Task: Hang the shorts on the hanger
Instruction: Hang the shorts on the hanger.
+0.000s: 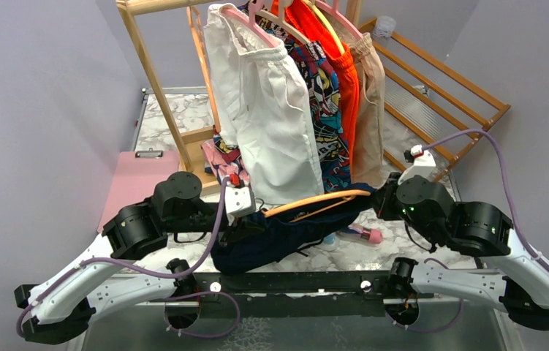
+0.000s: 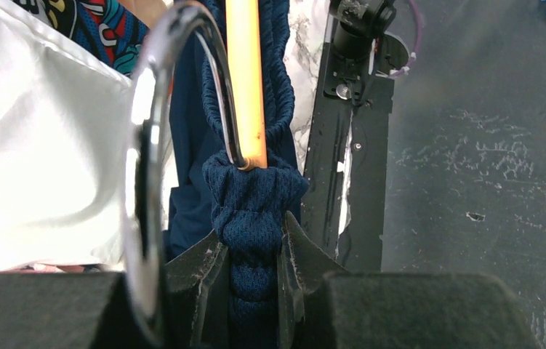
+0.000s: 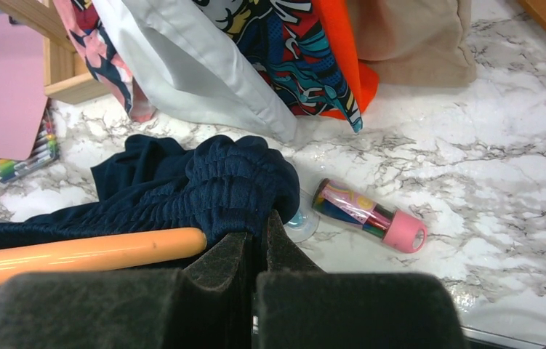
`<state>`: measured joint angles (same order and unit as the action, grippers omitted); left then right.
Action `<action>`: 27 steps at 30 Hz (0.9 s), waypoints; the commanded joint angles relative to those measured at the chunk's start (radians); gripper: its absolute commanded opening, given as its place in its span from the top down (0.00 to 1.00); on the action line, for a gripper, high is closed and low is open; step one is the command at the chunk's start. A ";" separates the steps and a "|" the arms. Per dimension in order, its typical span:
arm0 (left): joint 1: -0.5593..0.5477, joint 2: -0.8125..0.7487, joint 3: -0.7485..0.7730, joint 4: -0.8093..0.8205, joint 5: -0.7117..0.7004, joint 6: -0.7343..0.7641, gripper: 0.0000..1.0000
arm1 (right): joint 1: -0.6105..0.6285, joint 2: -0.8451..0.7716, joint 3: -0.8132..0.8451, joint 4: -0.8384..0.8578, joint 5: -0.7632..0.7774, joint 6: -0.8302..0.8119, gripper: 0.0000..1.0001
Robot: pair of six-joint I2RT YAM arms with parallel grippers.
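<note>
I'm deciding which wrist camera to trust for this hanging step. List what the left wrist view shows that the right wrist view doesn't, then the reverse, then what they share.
Left wrist only: the metal hook, the black base rail, and the left gripper clamped on the shorts.
Right wrist only: a pink-capped tube, a pink board, a beige garment, and the right gripper, closed at the fabric's edge.
Both: the shorts, the hanger and the white shorts.
</note>
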<state>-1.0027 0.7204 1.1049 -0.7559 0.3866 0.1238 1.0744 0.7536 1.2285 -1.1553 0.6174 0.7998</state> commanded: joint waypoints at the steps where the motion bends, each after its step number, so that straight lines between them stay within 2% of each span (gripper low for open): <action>1: 0.003 -0.023 0.032 -0.004 0.074 0.023 1.00 | -0.001 -0.027 0.013 -0.015 0.100 0.008 0.99; 7: 0.003 -0.042 0.014 -0.004 0.140 0.026 1.00 | -0.001 -0.012 0.008 -0.002 0.143 -0.005 0.99; 12: 0.003 -0.047 0.016 0.000 0.179 0.026 1.00 | -0.001 -0.029 -0.031 0.087 0.154 -0.051 0.99; 20: 0.003 -0.067 0.003 -0.034 -0.004 0.033 1.00 | -0.001 -0.001 0.015 0.075 0.130 -0.089 0.99; 27: 0.002 -0.076 -0.034 -0.036 -0.064 0.040 1.00 | -0.001 -0.004 0.036 0.050 0.113 -0.090 0.99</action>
<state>-1.0027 0.6655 1.0855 -0.7753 0.3779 0.1482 1.0748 0.7643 1.2251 -1.0710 0.6601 0.7319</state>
